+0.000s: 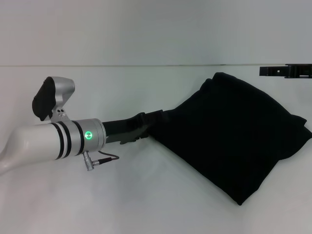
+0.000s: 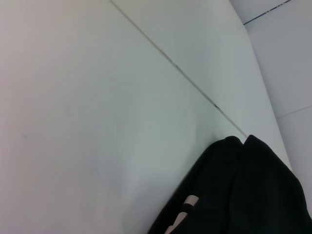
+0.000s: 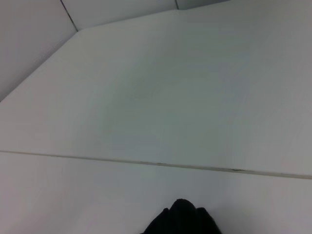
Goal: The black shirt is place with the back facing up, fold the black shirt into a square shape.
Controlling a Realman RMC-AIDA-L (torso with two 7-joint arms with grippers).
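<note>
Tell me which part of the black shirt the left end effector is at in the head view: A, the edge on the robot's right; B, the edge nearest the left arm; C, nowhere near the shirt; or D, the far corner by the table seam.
B: the left end effector reaches from the left arm into the black shirt at its near-left edge, where the cloth bunches to a point.

You see the black shirt [image 1: 234, 136], white lettering showing beside your black left gripper [image 1: 146, 127], on a white table [image 1: 146, 195].
</note>
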